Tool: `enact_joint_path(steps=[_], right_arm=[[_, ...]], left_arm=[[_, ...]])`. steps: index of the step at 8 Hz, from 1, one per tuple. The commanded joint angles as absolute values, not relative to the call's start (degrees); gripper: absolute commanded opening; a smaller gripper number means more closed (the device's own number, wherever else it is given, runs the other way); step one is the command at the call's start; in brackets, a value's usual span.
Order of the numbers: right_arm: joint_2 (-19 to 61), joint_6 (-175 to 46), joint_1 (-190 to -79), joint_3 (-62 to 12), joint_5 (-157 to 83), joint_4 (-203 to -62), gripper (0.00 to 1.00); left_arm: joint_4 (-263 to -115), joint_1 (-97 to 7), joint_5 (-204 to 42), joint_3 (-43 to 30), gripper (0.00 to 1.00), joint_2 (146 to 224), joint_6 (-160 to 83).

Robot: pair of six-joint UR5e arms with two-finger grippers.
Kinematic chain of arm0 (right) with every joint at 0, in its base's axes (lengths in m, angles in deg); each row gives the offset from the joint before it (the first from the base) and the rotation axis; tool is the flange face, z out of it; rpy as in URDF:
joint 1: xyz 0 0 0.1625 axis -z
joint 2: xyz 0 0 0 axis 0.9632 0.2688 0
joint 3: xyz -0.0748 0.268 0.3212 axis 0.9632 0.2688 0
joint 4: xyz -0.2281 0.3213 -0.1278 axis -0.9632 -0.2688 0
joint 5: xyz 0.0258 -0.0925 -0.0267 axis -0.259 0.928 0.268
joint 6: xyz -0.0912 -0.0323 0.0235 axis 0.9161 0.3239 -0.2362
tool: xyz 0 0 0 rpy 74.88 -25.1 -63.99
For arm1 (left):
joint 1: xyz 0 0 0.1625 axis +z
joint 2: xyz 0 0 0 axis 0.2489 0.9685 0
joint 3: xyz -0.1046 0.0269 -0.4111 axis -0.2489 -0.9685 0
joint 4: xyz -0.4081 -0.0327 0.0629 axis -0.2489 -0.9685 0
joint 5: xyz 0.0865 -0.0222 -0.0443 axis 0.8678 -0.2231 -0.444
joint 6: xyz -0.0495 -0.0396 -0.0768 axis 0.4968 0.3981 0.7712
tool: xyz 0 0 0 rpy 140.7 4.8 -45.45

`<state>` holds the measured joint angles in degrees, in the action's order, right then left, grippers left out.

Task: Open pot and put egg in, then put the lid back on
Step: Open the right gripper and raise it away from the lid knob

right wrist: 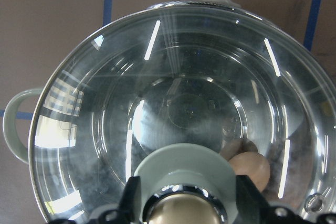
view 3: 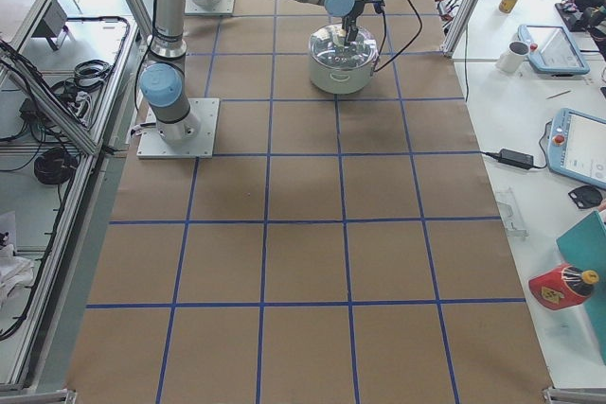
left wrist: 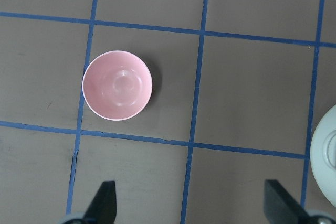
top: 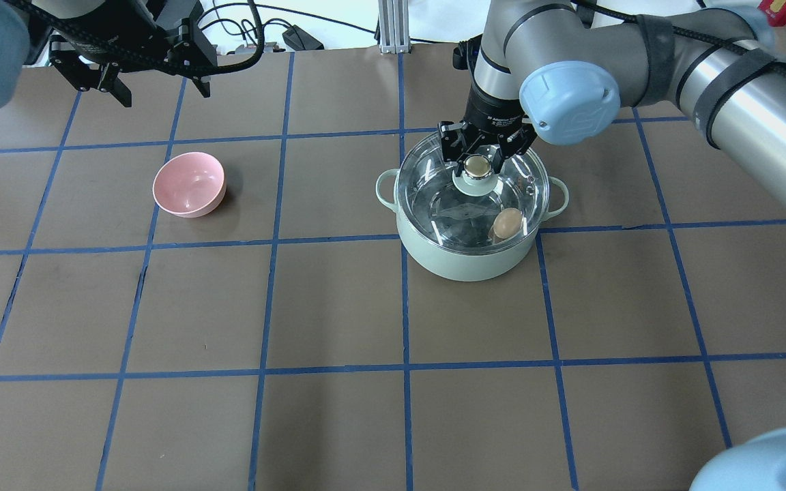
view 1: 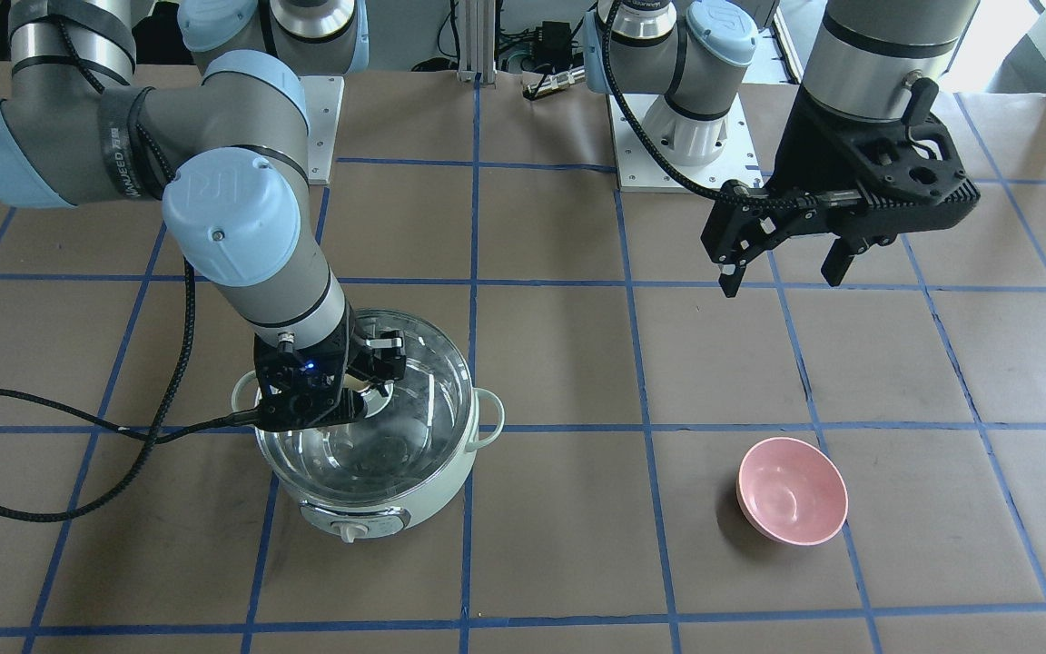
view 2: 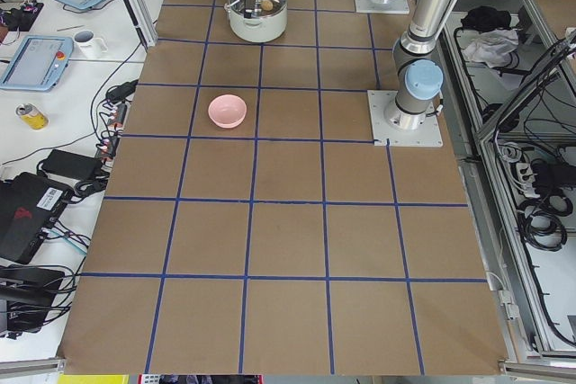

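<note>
Altogether there is one pot (top: pixel 461 262), one lid (top: pixel 434 198), one egg (top: pixel 507 223) and one pink bowl (top: pixel 188 184) on the counter (top: pixel 338 307), with two hands above it.

The lid sits on the pot's rim and covers the whole opening. The egg lies inside on the steel bottom and shows plainly through the glass. The bowl stands by itself, well apart from the pot.

The right hand (top: pixel 480 162) is down over the middle of the lid, one finger on each side of the knob (right wrist: pixel 184 211). The fingers stand very close against the knob. I cannot tell whether they are pinching it or have a sliver of space. From the wrist camera the egg is just to one side of the lid's green centre base, so it lies below the right hand and slightly off to the side, with the glass between them.

The left hand (view 1: pixel 784 277) hangs above bare counter with its fingers spread wide and nothing between them. It is far from the pot, and the bowl lies beneath its wrist camera.
</note>
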<state>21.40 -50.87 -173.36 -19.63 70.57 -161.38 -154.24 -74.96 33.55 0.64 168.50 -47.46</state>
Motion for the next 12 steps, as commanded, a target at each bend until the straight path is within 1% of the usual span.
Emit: enact_joint_path(steps=[1, 2, 4, 5, 7, 12], right_arm=[[22.3, -51.4, -173.4, -19.0, 70.6, -160.9, 1.0], [23.6, -51.6, -173.4, -18.8, 70.6, -160.1, 1.0], [29.0, -51.7, -173.1, -18.8, 71.6, -155.8, 1.0], [31.8, -51.6, -173.1, -18.8, 77.0, -154.9, 1.0], [36.4, -51.6, -172.9, -18.8, 79.1, -154.6, 1.0], [38.5, -48.3, -166.3, -18.8, 75.9, -149.8, 1.0]], left_arm=[[-154.2, -75.0, 33.7, 0.6, 1.0, 168.4, -47.5], [-154.2, -75.0, 33.7, 0.6, 1.0, 168.4, -47.5], [-154.2, -75.0, 33.6, 0.5, 1.0, 168.8, -47.5], [-154.1, -75.0, 33.6, 0.5, 1.0, 168.8, -47.5], [-154.1, -75.0, 33.5, 0.5, 1.0, 169.6, -47.5], [-154.2, -75.0, 33.7, 0.5, 1.0, 169.8, -46.9]])
